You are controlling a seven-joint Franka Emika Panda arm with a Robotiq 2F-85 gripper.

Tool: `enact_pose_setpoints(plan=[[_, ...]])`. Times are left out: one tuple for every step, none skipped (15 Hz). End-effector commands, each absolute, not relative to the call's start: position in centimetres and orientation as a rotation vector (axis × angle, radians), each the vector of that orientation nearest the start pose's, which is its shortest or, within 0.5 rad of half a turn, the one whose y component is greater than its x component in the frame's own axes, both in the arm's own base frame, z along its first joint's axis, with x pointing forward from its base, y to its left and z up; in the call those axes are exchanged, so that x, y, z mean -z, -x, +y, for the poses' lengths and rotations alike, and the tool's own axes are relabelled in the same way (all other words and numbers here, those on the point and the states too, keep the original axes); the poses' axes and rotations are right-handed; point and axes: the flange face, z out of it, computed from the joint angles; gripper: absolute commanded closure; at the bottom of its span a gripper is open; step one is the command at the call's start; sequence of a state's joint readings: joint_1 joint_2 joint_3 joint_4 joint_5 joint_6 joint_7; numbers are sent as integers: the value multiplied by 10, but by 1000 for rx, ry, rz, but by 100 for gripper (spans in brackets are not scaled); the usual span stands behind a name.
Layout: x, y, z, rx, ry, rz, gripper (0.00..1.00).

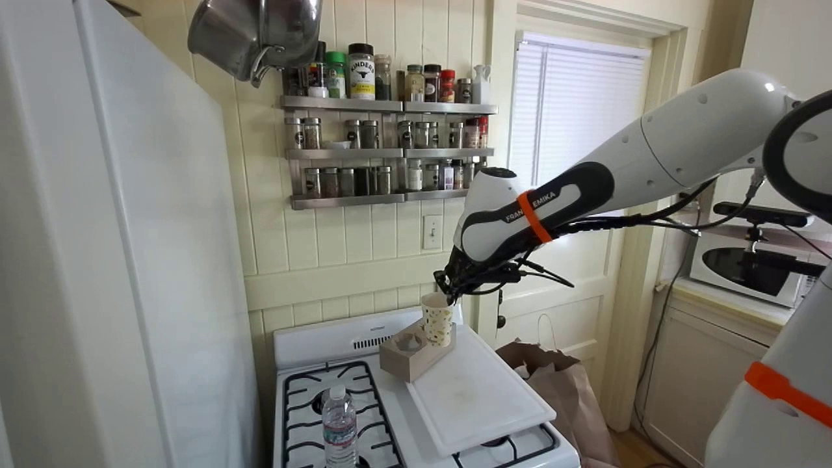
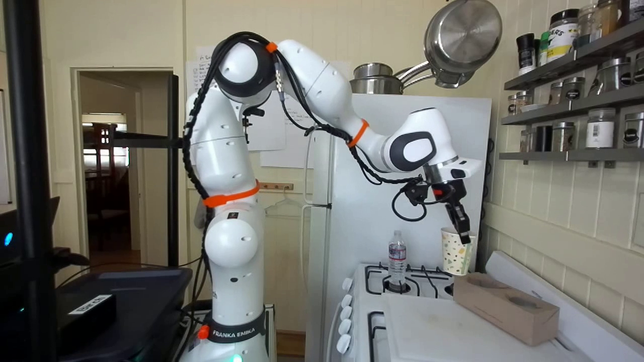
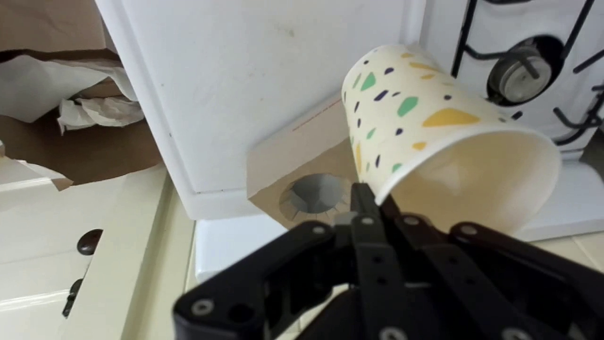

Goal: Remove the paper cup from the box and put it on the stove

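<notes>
The pale paper cup with coloured flecks (image 1: pixel 437 323) is in my gripper, a little above the cardboard box (image 1: pixel 398 365). In the wrist view the cup (image 3: pixel 401 101) is tilted, its open mouth toward the camera. My gripper (image 3: pixel 370 196) is shut on the cup's rim, one finger outside and one inside. In an exterior view the gripper (image 2: pixel 465 239) points down and the cup's (image 2: pixel 456 254) bottom shows above the far end of the box (image 2: pixel 503 311), whose round holes are visible. The stove (image 1: pixel 385 396) is under the box, with black grates at its side.
A white board (image 1: pixel 478 396) lies on the stove beside the box. A water bottle (image 1: pixel 340 429) stands on the grates. The stove's raised back panel (image 2: pixel 583 314) and wall are close behind the box. A paper bag (image 1: pixel 559 396) stands beside the stove; a fridge (image 2: pixel 382 201) is opposite.
</notes>
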State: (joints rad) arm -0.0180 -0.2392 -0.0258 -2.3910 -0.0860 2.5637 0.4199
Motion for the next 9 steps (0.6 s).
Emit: enact_pose_setpoints(plan=[[-421,-503,9,698,2979,426,99],[-414,-514,20,716,2959,387,99],[-407,-525,31,748,2943,345,99],[-400,-536,44,767,2929,302,99],[-394,-547,56,773,2913,274,99],[-386,-560,68,779,2906,244,99],[-383,-570,80,778,2897,217,99],[-381,-583,97,783,2882,191,99],[-382,-594,109,797,2877,165,99]])
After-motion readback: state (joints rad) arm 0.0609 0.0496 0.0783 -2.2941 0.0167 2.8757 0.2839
